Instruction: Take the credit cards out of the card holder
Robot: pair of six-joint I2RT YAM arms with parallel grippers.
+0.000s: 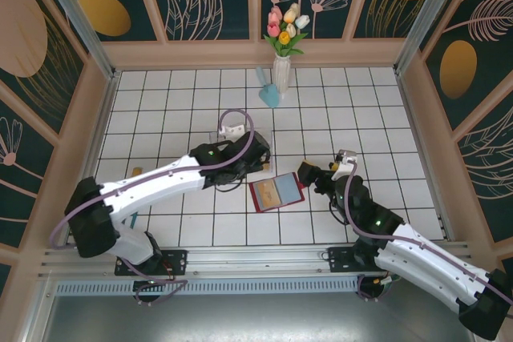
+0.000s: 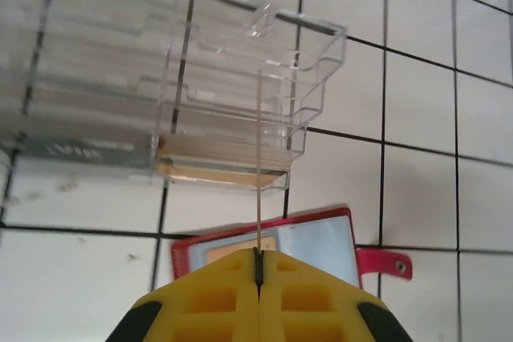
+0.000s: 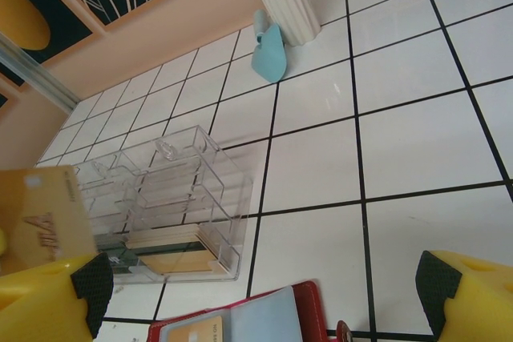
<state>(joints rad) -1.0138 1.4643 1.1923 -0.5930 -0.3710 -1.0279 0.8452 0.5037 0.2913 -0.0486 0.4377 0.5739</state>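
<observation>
Left gripper (image 2: 258,258) is clamped tight on one card (image 2: 259,198), held upright and edge-on between the pads. We see it as a thin line running up in front of the clear box (image 2: 232,94). Right gripper (image 3: 263,278) is spread wide and holds nothing. It sits just beside the right edge of the card holder (image 3: 256,318); it hangs clear above the tiles and doesn't touch.

The holder lies open and flat on the white tiles (image 1: 385,118) between the two grippers, pockets up, snap tab (image 2: 385,263) sticking out sideways. Another tan card (image 3: 196,330) sits in a pocket. The clear box stands just behind the holder, with a stack of cards (image 2: 220,162) in its lowest slot.

Handling, our read:
- **Cards:** light, stiff, slick plastic. We'd pinch the flat faces near the exposed edge, grip firmly and avoid twisting.
- **Holder:** light and soft, and it likely slides on glazed tile. Pocket friction would probably drag it along with the card.
- **Hold:** we'd pin the red border or tab side with the open gripper and pull straight along the pocket mouth. We'd keep off the blue-grey pocket film, which looks flimsy.
</observation>
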